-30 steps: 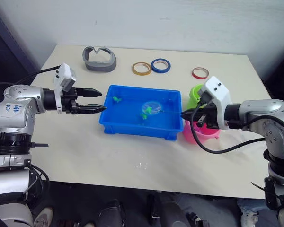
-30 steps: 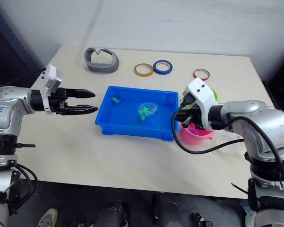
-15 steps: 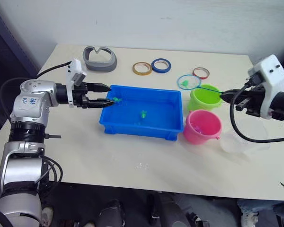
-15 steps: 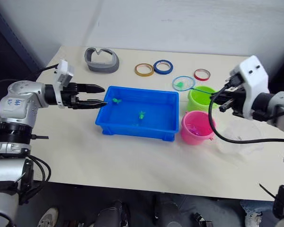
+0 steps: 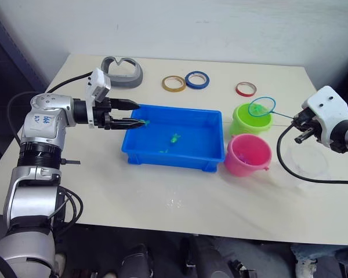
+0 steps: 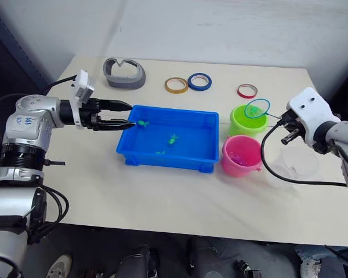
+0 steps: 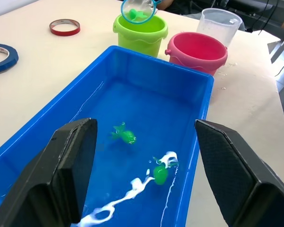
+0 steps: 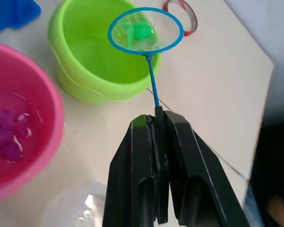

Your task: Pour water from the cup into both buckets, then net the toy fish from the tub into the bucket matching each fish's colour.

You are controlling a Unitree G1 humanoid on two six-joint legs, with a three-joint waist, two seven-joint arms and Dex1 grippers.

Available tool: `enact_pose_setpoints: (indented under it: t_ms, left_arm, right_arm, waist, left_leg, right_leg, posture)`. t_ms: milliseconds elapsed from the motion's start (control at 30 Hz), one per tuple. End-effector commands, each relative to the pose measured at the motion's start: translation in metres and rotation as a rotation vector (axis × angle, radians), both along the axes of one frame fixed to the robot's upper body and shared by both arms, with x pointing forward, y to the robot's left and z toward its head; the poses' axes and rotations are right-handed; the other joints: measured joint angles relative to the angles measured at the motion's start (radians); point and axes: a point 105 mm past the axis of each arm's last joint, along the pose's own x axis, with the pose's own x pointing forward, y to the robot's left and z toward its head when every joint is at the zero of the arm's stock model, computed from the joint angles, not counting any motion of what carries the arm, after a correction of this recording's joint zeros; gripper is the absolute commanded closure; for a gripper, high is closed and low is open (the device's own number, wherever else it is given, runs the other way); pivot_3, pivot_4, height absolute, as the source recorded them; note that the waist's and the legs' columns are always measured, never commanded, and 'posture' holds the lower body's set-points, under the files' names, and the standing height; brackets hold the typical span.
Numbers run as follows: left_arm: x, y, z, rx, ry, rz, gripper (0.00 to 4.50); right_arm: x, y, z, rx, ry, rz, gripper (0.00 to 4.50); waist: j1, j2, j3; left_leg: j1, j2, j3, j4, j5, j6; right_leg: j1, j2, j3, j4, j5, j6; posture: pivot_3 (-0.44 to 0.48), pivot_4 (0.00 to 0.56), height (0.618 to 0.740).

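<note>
since half a second ago the net (image 8: 145, 30) has swung right, hoop now over the green bucket (image 5: 251, 119) with a green fish (image 8: 143, 30) inside. right gripper (image 8: 159, 124) clamped on the handle; left gripper (image 5: 134, 113) open at the tub's (image 5: 174, 159) left rim. tip the hoop squarely over the bucket's middle.

My left gripper (image 5: 133, 114) hangs with fingers spread at the blue tub's (image 5: 162, 157) left wall, open water ahead. On my right, the net hoop (image 6: 257, 108) holding a green fish (image 8: 143, 30) sits over the lime green bucket (image 6: 246, 123), which touches the pink bucket (image 6: 240, 156). The clear cup (image 6: 300, 164) stands just right of the pink one. Three tape rings (image 5: 173, 83) and a grey holder (image 5: 122, 72) line the far edge.
</note>
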Motion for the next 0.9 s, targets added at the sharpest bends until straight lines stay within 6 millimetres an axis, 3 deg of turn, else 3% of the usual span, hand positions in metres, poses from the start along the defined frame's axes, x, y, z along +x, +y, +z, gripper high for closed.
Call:
enact_pose_setpoints:
  t_ms: [33, 300, 633, 900]
  left_arm:
    - [-0.002, 0.002, 0.012, 0.003, -0.047, -0.005, 0.9]
    - [-0.001, 0.001, 0.011, 0.003, -0.045, -0.007, 0.9]
    - [0.0, -0.004, 0.01, -0.001, -0.048, -0.02, 0.9]
    - [0.0, -0.004, 0.009, 0.0, -0.048, -0.021, 0.9]
  right_arm:
    - [-0.001, 0.007, 0.02, -0.276, -0.1, 0.069, 4.5]
    - [-0.011, 0.024, 0.019, -0.671, -0.121, 0.219, 4.5]
    - [-0.009, 0.027, 0.023, -1.115, -0.218, 0.311, 4.5]
    - [-0.009, 0.023, 0.018, -1.232, -0.218, 0.349, 4.5]
  waist:
    - [-0.001, 0.0, 0.0]
    - [0.001, 0.0, 0.0]
    - [-0.001, 0.0, 0.0]
    - [-0.001, 0.0, 0.0]
  left_leg:
    - [0.0, 0.0, 0.0, 0.0, 0.0, 0.0]
    - [0.0, 0.0, 0.0, 0.0, 0.0, 0.0]
    - [0.0, 0.0, 0.001, 0.001, 0.0, 0.0]
    - [0.0, 0.0, 0.001, 0.002, 0.0, -0.001]
  right_leg:
    - [0.0, 0.0, 0.0, 0.0, 0.0, 0.0]
    - [0.0, 0.0, 0.0, 0.0, 0.0, 0.0]
    - [0.0, 0.0, 0.0, 0.001, 0.0, 0.0]
    - [0.0, 0.0, 0.0, 0.002, 0.0, 0.0]
  posture:
    - [0.0, 0.15, 0.693]
    - [0.0, 0.15, 0.693]
    - [0.0, 0.15, 0.693]
    - [0.0, 0.15, 0.693]
